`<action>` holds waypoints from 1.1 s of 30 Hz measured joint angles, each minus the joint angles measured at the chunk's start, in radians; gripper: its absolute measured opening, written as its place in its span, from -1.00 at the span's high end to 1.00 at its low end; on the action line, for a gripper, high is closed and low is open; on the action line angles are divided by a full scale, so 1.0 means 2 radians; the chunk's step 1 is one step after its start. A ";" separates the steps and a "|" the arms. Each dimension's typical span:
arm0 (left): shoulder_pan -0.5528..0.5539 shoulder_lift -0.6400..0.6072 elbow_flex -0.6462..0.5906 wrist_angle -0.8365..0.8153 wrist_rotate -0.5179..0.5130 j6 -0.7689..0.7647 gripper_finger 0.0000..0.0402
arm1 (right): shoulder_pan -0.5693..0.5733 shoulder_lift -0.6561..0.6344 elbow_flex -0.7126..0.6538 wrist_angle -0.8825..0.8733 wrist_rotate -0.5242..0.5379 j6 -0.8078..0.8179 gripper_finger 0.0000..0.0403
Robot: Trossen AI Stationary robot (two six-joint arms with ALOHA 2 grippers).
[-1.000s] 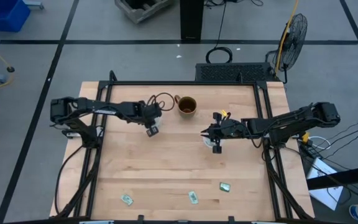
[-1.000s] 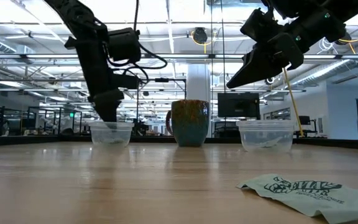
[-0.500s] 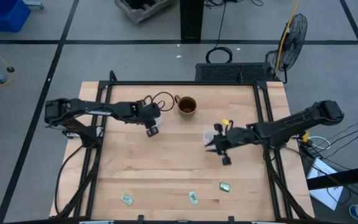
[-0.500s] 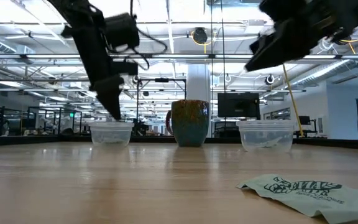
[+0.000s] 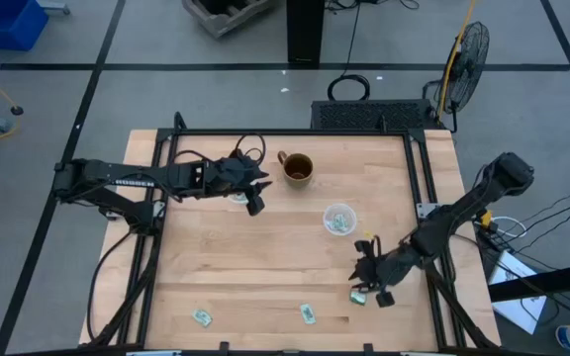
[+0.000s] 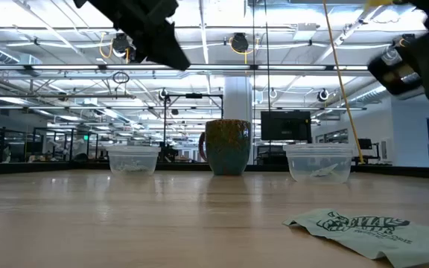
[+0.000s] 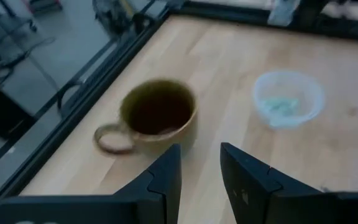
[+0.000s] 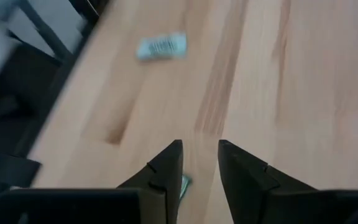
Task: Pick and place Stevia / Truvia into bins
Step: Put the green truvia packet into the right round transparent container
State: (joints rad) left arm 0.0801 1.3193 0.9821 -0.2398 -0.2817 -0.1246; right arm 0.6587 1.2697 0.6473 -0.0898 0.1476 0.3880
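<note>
The right gripper [image 5: 369, 289], jaws apart, hovers above a Stevia packet [image 5: 358, 296] to grasp it; left gripper [image 5: 255, 203], jaws apart, waits beside the mug [image 5: 297, 168].

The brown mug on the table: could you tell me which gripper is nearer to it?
Left. The left gripper hovers just beside the brown mug; the right gripper is far off, near the table's front edge.
</note>
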 joint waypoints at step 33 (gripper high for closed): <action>-0.048 0.008 0.000 -0.002 -0.030 0.013 0.41 | 0.057 0.169 0.002 0.028 0.068 0.067 0.49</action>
State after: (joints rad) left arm -0.0151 1.3361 0.9813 -0.2440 -0.3424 -0.0994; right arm 0.7735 1.6074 0.6516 -0.0336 0.2833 0.5220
